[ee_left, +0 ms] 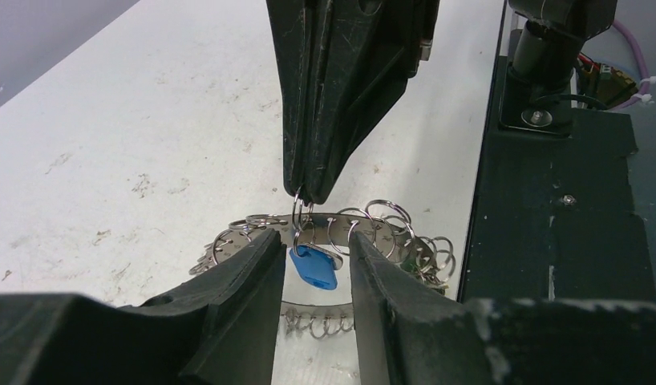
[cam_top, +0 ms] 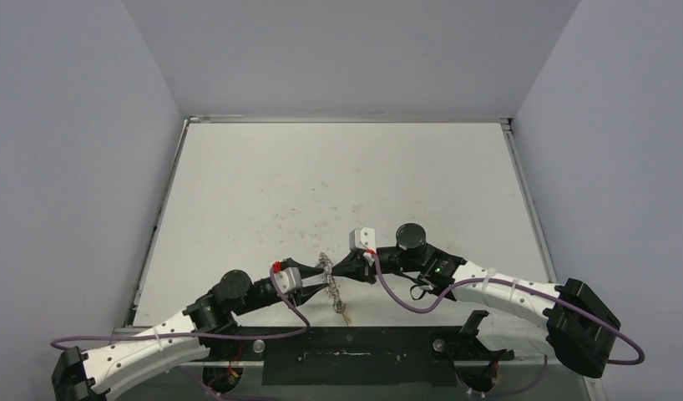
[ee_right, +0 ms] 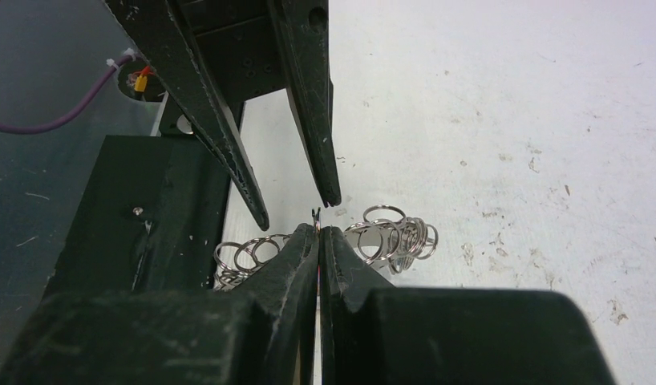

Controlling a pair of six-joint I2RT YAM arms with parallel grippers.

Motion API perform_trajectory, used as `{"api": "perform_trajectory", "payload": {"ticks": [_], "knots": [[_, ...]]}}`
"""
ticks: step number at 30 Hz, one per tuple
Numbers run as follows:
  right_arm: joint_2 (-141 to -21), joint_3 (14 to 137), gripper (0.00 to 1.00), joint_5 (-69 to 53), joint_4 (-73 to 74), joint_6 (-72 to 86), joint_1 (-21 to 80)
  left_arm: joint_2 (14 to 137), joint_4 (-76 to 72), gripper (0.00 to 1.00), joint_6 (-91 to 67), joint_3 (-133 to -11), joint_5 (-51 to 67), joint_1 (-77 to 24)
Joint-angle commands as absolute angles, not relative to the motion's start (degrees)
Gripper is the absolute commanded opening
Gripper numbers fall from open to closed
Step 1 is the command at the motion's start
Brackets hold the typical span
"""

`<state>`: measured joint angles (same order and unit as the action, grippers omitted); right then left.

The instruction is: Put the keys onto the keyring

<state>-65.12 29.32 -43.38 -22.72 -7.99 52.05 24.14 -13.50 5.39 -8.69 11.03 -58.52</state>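
Right gripper (ee_right: 319, 233): clamped shut on one small wire loop (ee_left: 300, 210) carrying one blue oval-tagged silver key (ee_left: 313, 267); left gripper (ee_left: 315, 239): parted, empty, astride that key; both over one large silver loop-edged metal keyring (ee_left: 353, 218) on one white table (cam_top: 338, 175).

No legible text, labels, brands or numbers in any view.

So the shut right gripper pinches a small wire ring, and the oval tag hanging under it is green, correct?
No: the oval tag is blue, not green, as the left wrist view shows. The right gripper does pinch the wire ring.
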Motion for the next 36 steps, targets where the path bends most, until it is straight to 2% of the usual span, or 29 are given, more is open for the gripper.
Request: {"api": "perform_trajectory", "payload": {"ticks": [1,9,16,19,23,27,35,36], "knots": [[-62.8,30.0,0.0,-45.9,-28.7,-7.5,51.7,25.9,-21.6,0.33,7.4,-8.5,11.0,-58.7],[-63.0,29.9,0.0,-46.0,-29.1,-7.0,51.7,29.0,-26.9,0.26,6.6,-7.6,10.9,-58.7],[-63.1,30.0,0.0,-45.9,-29.4,-6.7,51.7,29.8,-28.9,0.06,6.4,-6.8,11.7,-58.7],[-63.0,29.9,0.0,-45.8,-29.4,-6.7,51.7,29.8,-28.4,0.06,6.6,-6.8,11.8,-58.7],[-63.0,30.1,0.0,-45.8,-29.4,-6.6,51.7,29.7,-27.1,0.18,6.7,-6.8,11.4,-58.7],[-62.8,30.2,0.0,-45.9,-29.2,-6.5,51.7,29.8,-25.5,0.19,6.9,-7.0,11.0,-58.7],[-62.6,30.1,0.0,-45.8,-29.3,-6.3,51.7,31.0,-26.4,0.0,7.2,-7.1,11.2,-58.7],[-62.6,30.1,0.0,-45.8,-29.2,-6.3,51.7,31.0,-26.5,0.0,7.2,-7.1,11.3,-58.7]]}}
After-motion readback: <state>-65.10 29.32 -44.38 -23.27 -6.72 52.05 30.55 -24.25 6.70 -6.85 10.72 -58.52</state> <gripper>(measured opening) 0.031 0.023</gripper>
